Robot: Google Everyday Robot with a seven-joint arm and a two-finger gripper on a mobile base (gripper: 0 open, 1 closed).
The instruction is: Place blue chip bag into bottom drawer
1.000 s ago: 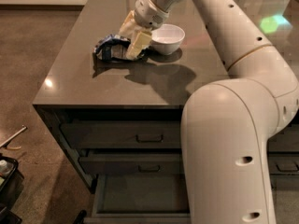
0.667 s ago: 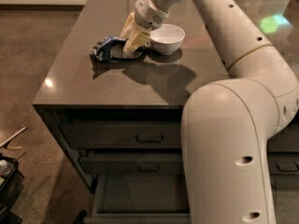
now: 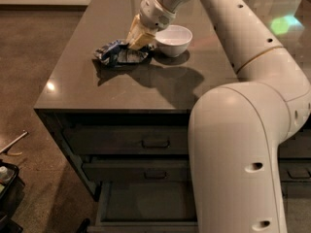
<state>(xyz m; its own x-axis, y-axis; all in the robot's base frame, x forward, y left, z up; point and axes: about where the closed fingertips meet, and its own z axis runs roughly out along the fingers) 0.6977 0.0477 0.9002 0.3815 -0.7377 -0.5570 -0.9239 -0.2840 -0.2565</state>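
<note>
The blue chip bag (image 3: 118, 54) lies crumpled on the dark countertop, just left of the white bowl (image 3: 173, 39). My gripper (image 3: 136, 41) comes down from the upper right with its yellowish fingers (image 3: 139, 32) pressed together on the bag's right end. The bottom drawer (image 3: 146, 205) of the left column stands pulled open below the counter's front, with its dark inside showing. My arm's large white links cover the drawer's right side.
Two shallower handled drawers (image 3: 155, 142) are shut above the open one. The counter's front edge (image 3: 112, 109) runs below the bag. A dark bin (image 3: 7, 188) and a thin rod (image 3: 13, 142) lie on the floor at the left.
My gripper has closed at the bag's right end. The bag has been nudged a little and has barely changed place.
</note>
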